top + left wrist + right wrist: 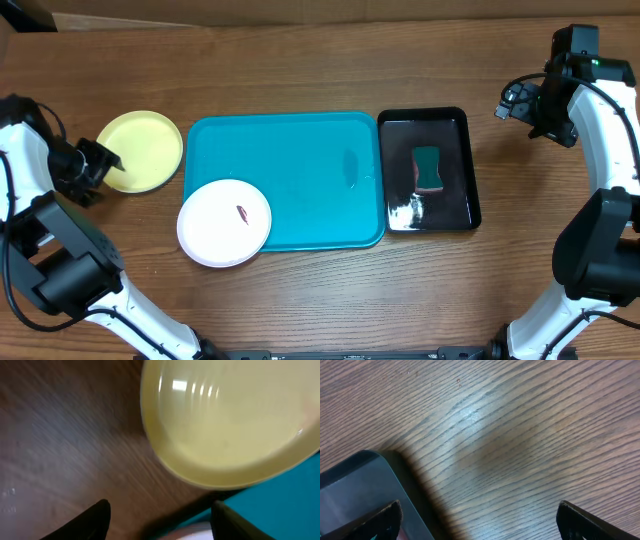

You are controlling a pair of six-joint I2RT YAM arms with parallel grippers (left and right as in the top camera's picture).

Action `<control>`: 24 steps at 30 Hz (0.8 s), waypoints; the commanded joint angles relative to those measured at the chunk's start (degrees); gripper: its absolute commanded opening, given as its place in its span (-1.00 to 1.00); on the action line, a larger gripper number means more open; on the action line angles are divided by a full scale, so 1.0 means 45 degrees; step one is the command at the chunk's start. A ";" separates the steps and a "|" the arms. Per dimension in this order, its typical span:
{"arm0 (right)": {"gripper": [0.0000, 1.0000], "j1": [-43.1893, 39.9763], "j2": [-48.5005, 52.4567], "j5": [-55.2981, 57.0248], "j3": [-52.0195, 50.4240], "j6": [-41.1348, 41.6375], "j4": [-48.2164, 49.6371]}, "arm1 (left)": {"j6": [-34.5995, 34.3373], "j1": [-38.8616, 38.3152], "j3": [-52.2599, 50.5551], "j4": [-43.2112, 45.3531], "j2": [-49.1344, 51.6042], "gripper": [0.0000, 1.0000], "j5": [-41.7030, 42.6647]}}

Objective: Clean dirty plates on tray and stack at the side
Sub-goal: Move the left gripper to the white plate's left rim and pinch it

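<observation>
Wooden table (300,60), contents. Item: large turquoise-blue rectangular plastic tray (300,170) with raised rim, centre, interior bare except at the near-left corner. Item: yellow-green round plastic plate (141,150), on the table at the tray's left side, its edge at or possibly just over the tray rim. Item: white round plastic plate (224,222) bearing a reddish-brown smear (243,213), lying across the tray's near-left corner, partly over the table. Item: smaller glossy black tray (445,120), touching the turquoise tray's right side, holding a green sponge (428,168). Left gripper (160,527): fingers spread, nothing between them, just beside the yellow-green plate. Right gripper (480,527): jaws wide apart, over bare wood near the black tray's corner.
</observation>
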 commanded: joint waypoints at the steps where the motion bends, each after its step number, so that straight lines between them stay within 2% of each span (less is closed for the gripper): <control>1: 1.00 -0.0083 -0.0107 0.0087 0.0078 0.0092 0.0073 | 0.0491 -0.0549 -0.0092 -0.1486 -0.0758 0.29 0.0481; 5: 1.00 -0.0083 -0.0107 0.0087 0.0078 0.0092 0.0073 | 0.0495 -0.1132 -0.0243 -0.2827 -0.1739 0.25 -0.0476; 10: 1.00 -0.0083 -0.0107 0.0087 0.0078 0.0092 0.0073 | 0.0262 -0.1996 -0.1758 -0.3026 -0.4342 0.24 -0.1428; 18: 1.00 -0.0083 -0.0107 0.0087 0.0078 0.0092 0.0073 | 0.0005 -0.3283 -0.6411 -0.1433 -1.0044 0.24 -0.1467; 24: 1.00 -0.0083 -0.0107 0.0087 0.0078 0.0092 0.0073 | -0.0578 -0.3376 -0.9632 0.0461 -1.1740 -0.02 -0.1525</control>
